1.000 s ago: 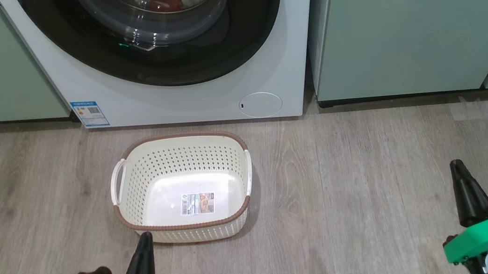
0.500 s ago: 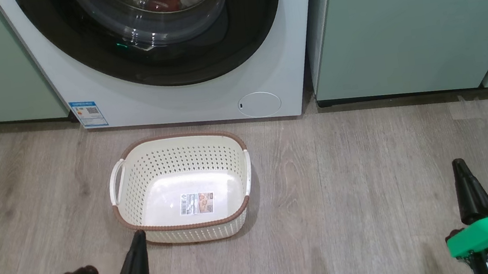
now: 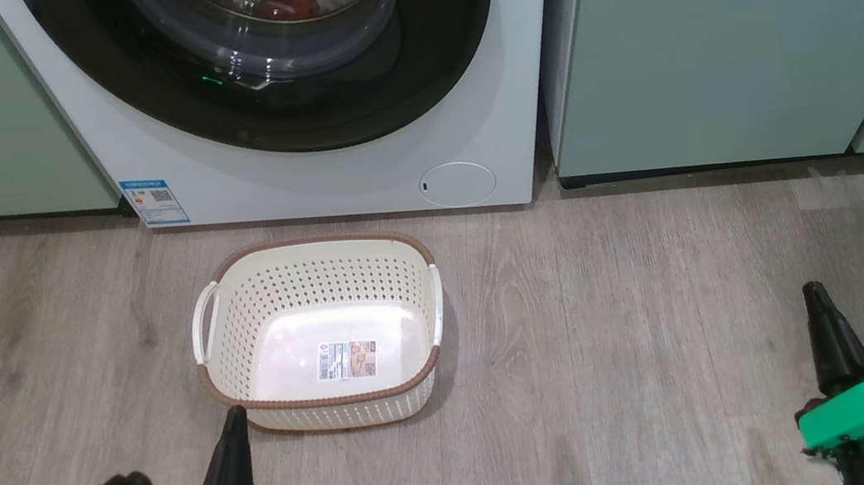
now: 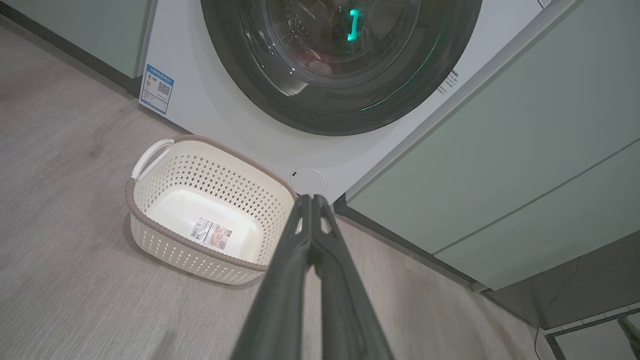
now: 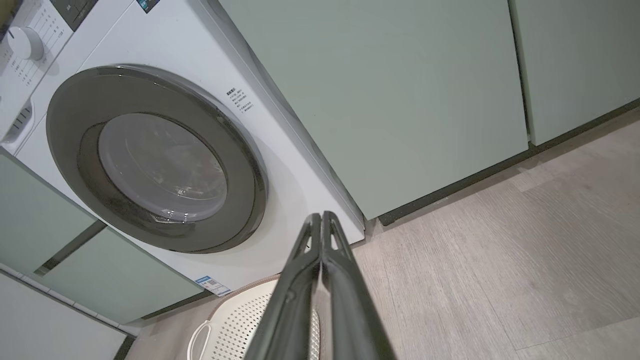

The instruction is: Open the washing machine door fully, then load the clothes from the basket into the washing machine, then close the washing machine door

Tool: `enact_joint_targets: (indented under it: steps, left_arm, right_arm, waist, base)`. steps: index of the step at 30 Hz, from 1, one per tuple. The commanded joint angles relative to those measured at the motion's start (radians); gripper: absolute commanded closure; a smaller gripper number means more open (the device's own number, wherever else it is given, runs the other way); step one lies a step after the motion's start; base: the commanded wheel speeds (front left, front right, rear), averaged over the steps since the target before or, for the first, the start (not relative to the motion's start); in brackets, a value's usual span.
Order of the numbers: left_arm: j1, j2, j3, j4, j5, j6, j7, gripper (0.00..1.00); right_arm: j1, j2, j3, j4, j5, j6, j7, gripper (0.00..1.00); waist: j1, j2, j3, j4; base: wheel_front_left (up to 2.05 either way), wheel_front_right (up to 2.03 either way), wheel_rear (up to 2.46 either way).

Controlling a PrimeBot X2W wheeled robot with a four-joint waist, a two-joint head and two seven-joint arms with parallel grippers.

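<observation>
Ok so from where I'm standing this one looks basically finished. The basket (image 3: 319,289) sits on the wood floor (image 3: 663,346) just in front of the washing machine (image 3: 324,180), and there's nothing in it but the paper label (image 3: 346,360) on its bottom. The clothes (image 3: 287,1) are inside the drum: you can spot a bit of red and white fabric through the glass of the washing machine door (image 3: 448,48).

The door itself looks shut. In the right wrist view its black rim lies flat against the white front with no gap that I can make out. Can't swear the latch clicked, though, that's not something you can tell from here.

Both arms are low and well back from the machine, not touching anything. The left gripper (image 3: 233,421) has its fingers pressed together and is holding nothing, with its tip just near the front rim of the basket. The right gripper (image 3: 815,300) is the same, fingers together and nothing in them, off to the right over bare floor and well apart from the basket.

So my read: open door, load, close door all seem done. If anything's left, it's maybe a check push on the door.
</observation>
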Motion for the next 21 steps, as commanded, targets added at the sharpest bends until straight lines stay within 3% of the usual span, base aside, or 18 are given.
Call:
enact_joint_targets:
  steps: [1,21]
  left_arm:
    - [-0.06,0.008,0.021,-0.026,-0.021,-0.005,0.005,1.0]
    - [-0.086,0.011,0.056,-0.02,-0.243,-0.011,0.064,1.0]
  right_arm:
    - [-0.055,-0.007,0.008,-0.031,0.025,0.0,0.006,1.0]
    - [-0.075,-0.009,0.016,-0.027,0.256,0.0,0.067,1.0]
  waist:
    - [0.0,-0.0001,0.0,0.0]
    - [0.0,-0.0001,0.003,-0.005]
  base:
    - [0.0,0.0,0.0]
    - [0.0,0.0,0.0]
